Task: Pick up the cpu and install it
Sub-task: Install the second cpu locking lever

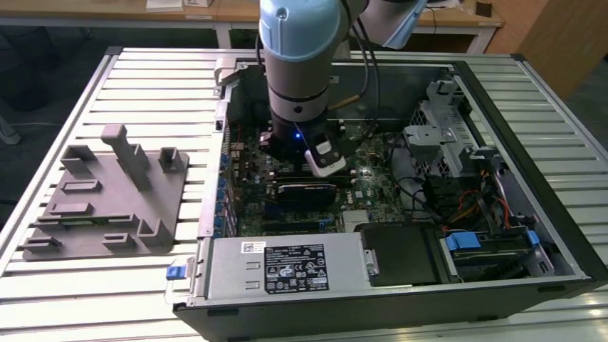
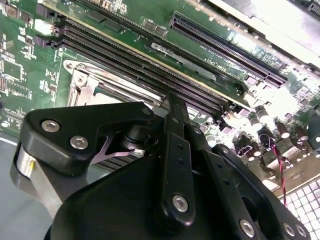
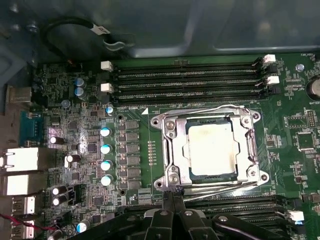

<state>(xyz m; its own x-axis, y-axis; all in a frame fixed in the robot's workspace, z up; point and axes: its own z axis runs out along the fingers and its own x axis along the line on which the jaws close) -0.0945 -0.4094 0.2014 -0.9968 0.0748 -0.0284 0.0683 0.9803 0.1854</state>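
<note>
The cpu [image 3: 210, 149], a square chip with a pale silvery top, lies flat in the motherboard socket, and the metal socket frame [image 3: 170, 130] surrounds it in the first wrist view. My gripper [image 3: 173, 194] is shut with nothing between its fingers, its tips just at the edge of the socket frame, beside the wire lever [image 3: 220, 184]. The second wrist view shows the black gripper [image 2: 172, 102] close above a corner of the socket frame [image 2: 87, 85]. In the exterior view the gripper [image 1: 318, 167] reaches down into the open computer case [image 1: 532, 114] over the motherboard [image 1: 247, 206].
Memory slots [image 3: 190, 80] run along both sides of the socket. A grey plastic fixture tray [image 1: 105, 206] sits on the slatted table at the exterior view's left. The power supply [image 1: 285, 267] and drive bays [image 1: 475, 249] fill the case's near side, and case walls stand all around.
</note>
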